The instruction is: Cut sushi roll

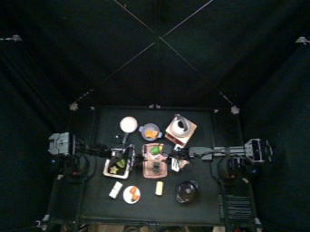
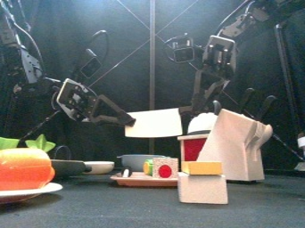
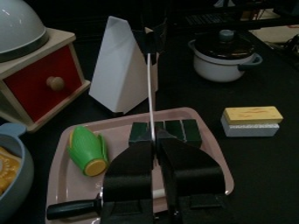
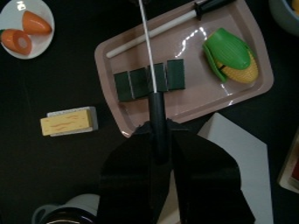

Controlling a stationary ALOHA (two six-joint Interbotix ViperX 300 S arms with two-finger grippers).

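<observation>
Holding the cleaver [image 2: 155, 123] in my left claw [image 3: 160, 179], jaws clamped on the end of its blade, I have the blade running out rightward, edge down, above the pink tray [image 4: 122, 52] mid-surface. The sushi roll [image 3: 163, 131] lies on that tray directly below the blade, its long axis front to back, square across the edge. My right claw [image 4: 152, 109] hangs higher over the tray; I cannot tell its grip.

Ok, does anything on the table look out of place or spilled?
Only one thing: a black-handled sharpening rod lies along the rim of the pink tray, handle poking past its corner. The dark sushi roll sits flat mid-tray, nothing spilled, and the left hand holds a white cleaver over the tray.
</observation>
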